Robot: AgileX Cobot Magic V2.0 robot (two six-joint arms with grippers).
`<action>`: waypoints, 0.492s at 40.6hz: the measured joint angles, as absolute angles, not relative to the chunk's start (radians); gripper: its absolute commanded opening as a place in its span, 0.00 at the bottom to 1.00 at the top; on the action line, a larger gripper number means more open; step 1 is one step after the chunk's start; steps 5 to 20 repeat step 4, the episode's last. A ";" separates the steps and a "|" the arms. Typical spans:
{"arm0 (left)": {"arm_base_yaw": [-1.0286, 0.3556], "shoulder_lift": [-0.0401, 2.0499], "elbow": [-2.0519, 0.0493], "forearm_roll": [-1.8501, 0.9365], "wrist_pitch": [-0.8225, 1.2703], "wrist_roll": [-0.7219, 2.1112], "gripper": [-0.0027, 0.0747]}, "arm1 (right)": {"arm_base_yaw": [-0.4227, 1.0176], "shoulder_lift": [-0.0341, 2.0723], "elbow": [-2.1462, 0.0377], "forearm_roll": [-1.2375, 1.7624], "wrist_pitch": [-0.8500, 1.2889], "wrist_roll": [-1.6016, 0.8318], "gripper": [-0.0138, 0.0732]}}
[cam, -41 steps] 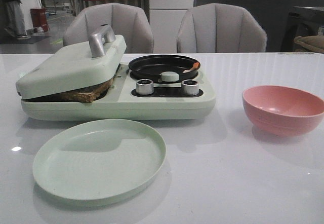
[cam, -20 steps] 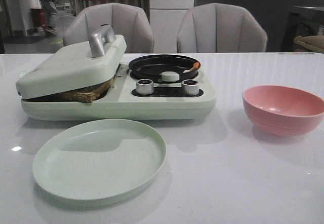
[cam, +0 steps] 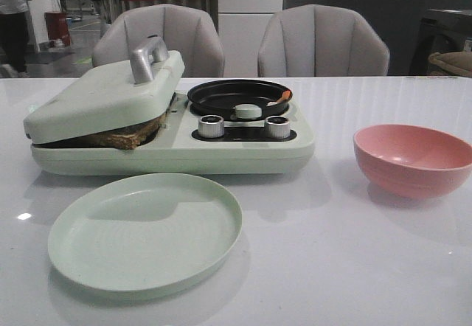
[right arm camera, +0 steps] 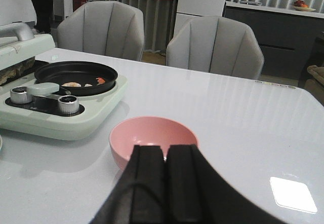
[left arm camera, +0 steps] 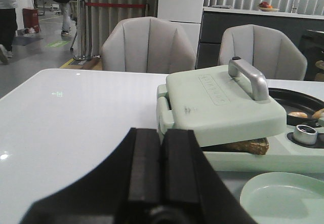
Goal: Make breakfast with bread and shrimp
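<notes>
A white glossy table (cam: 354, 267) fills the front view, with two grey chairs (cam: 243, 42) behind it and a person (cam: 13, 16) standing at the far left of the room, where a moment ago a figure stood further right in that doorway area. On the table nothing has shifted: the pale green breakfast maker (cam: 173, 138) sits at the left, its hinged lid (cam: 103, 94) tilted down on the bread (cam: 125, 136), whose brown crust edge shows in the gap, lying flat with its long side running left to right. The shrimp (cam: 282, 97) rests at the right edge of the black pan (cam: 236, 94), its curl pointing up and right. An empty green plate (cam: 144, 234) lies near, a pink bowl (cam: 413, 160) to the right. Neither arm appears here.

In the left wrist view, the left gripper (left arm camera: 161, 178) has its black fingers pressed together with nothing between them, hanging near the left of the lid; the bread peeks out beneath.

In the right wrist view, the right gripper (right arm camera: 164, 183) is likewise clenched and empty, just in front of the pink bowl; pale and orange shrimp pieces lie in the pan.
</notes>
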State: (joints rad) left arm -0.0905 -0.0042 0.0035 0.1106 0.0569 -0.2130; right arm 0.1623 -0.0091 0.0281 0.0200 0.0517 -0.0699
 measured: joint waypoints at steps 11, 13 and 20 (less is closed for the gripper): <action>-0.091 -0.004 0.003 0.111 0.057 -0.213 0.08 | 0.162 -0.009 0.028 0.020 0.051 -0.070 0.12; -0.091 -0.004 0.003 0.111 0.057 -0.213 0.08 | 0.162 -0.009 0.028 0.020 0.051 -0.070 0.12; -0.091 -0.004 0.003 0.111 0.057 -0.213 0.08 | 0.162 -0.009 0.028 0.020 0.051 -0.070 0.12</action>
